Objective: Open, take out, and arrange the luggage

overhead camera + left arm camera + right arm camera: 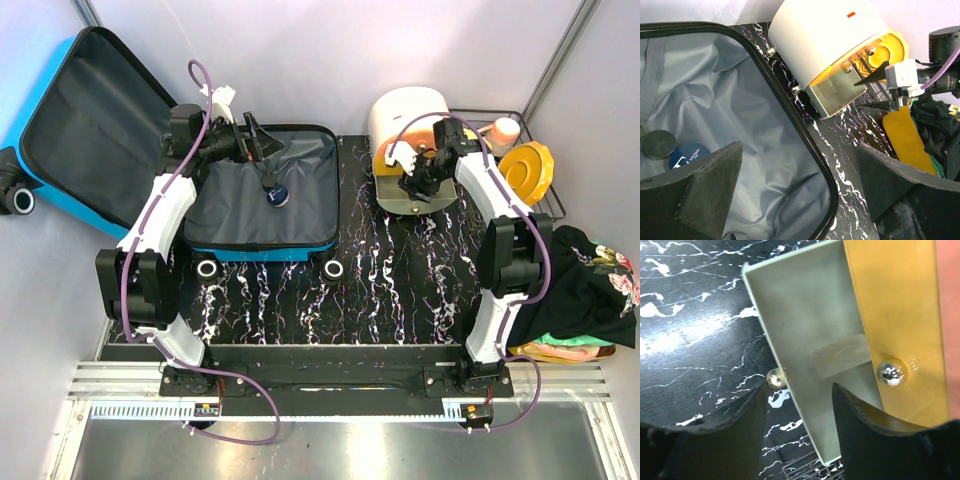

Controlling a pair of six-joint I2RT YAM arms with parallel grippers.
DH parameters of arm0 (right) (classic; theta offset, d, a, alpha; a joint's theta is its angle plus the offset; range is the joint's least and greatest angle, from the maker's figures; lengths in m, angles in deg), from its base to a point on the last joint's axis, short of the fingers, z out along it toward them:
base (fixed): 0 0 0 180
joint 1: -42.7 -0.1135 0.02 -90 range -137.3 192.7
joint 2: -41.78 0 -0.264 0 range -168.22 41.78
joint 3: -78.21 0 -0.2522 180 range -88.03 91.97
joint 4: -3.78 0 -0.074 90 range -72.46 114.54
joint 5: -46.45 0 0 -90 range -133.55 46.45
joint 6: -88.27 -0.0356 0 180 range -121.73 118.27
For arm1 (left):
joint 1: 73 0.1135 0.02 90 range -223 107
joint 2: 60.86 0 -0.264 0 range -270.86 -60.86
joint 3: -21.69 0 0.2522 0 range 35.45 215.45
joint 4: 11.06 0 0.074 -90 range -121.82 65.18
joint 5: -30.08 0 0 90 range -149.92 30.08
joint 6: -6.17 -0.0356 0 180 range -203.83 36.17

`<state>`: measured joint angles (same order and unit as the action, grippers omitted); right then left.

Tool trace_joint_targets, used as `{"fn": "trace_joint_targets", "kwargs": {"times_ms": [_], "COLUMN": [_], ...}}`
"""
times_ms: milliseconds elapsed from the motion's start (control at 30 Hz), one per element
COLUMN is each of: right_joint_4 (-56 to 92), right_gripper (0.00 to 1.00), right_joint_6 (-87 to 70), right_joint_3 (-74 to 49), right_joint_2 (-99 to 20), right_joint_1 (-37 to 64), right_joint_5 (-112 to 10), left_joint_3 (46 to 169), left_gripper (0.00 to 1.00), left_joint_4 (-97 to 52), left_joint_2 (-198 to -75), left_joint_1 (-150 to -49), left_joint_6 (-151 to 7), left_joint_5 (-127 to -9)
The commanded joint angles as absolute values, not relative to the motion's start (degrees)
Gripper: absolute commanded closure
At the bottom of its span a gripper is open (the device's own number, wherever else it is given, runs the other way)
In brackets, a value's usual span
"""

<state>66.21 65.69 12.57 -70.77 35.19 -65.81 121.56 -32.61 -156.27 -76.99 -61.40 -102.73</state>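
Observation:
The luggage (262, 205), a bright-blue suitcase, lies open at the table's left with its grey lining (740, 100) showing. Its lid (90, 125) leans up at the far left. Inside lie a small blue round tin (687, 154) and a grey disc (659, 144). My left gripper (262, 143) (799, 146) hovers open over the case's right rim, holding nothing. My right gripper (412, 180) (799, 385) is at the white-and-orange round drawer box (408, 120). Its jaws stand apart astride the pale drawer's edge (810, 315), and one fingertip (757, 395) is right by a metal knob (776, 377).
A wire rack (553, 205) at the back right holds a yellow basin (527, 170) and a pink cup (503, 130). A heap of dark clothes (590, 290) lies at the right edge. The suitcase wheels (333, 268) point toward the arms.

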Motion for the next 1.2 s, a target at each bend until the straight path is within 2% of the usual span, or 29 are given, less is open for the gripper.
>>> {"fn": "trace_joint_targets", "kwargs": {"times_ms": [0, 100, 167, 367, 533, 700, 833, 1000, 1167], "right_joint_4": [64.7, 64.9, 64.9, 60.4, 48.5, 26.3, 12.4, 1.0, -5.9], "right_gripper": [0.45, 0.54, 0.55, 0.69, 0.68, 0.67, 0.69, 0.71, 0.65], "right_joint_6": [63.6, 60.9, 59.4, 56.5, 51.7, 51.0, 48.9, 47.8, 46.6], "right_joint_3": [9.1, 5.5, 2.7, -1.5, -5.1, -13.2, -14.5, -16.7, -15.6], "right_joint_2": [-63.3, -61.8, -61.7, -63.2, -65.4, -64.9, -67.1, -69.7, -72.7], "right_joint_1": [35.0, 34.9, 34.7, 34.4, 34.4, 33.5, 33.2, 33.2, 33.1], "right_joint_5": [-70.7, -73.6, -74.0, -72.2, -66.2, -61.7, -58.1, -58.0, -57.0], "left_joint_3": [123.7, 124.4, 124.5, 123.8, 124.0, 124.5, 125.2, 126.0, 127.2], "left_gripper": [0.01, 0.01, 0.01, 0.01, 0.01, 0.01, 0.01, 0.01, 0.01], "left_joint_4": [-31.8, -31.9, -32.0, -31.9, -31.4, -31.5, -31.8, -32.2, -32.9], "left_joint_2": [-155.4, -155.9, -156.0, -156.3, -157.3, -157.9, -158.8, -159.7, -160.6], "left_joint_1": [-76.8, -76.8, -76.8, -76.0, -75.3, -75.1, -75.0, -75.0, -75.0], "left_joint_6": [-62.2, -62.3, -62.3, -60.5, -59.5, -59.5, -59.4, -59.7, -60.5], "left_joint_5": [-102.3, -102.3, -102.2, -102.4, -102.5, -101.8, -101.8, -101.6, -101.3]}}
